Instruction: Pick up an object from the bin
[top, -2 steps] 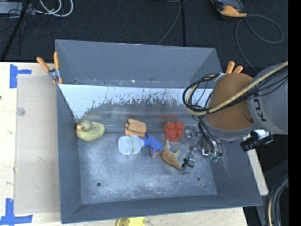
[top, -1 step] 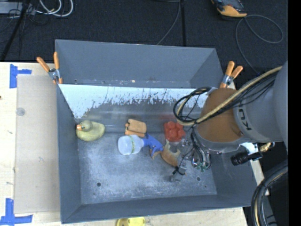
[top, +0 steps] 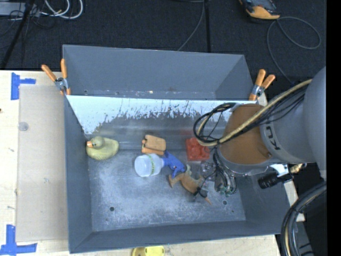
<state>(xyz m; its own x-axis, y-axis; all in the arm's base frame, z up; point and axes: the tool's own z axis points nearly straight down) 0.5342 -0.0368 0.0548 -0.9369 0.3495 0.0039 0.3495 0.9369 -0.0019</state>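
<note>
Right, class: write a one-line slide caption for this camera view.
Gripper low in the grey bin beside a brown object, yellow rubber duck far left.

- Looks like a robotics lab.
- Grey metal bin point(top: 154, 73) holding small toys point(top: 197, 149), a yellow duck point(top: 102, 148) among them.
- Big grey arm point(top: 314, 127) hung with looped cables point(top: 213, 124), reaching in from the right.
- Loose cords point(top: 298, 31) trailing over dark carpet point(top: 133, 15).
</note>
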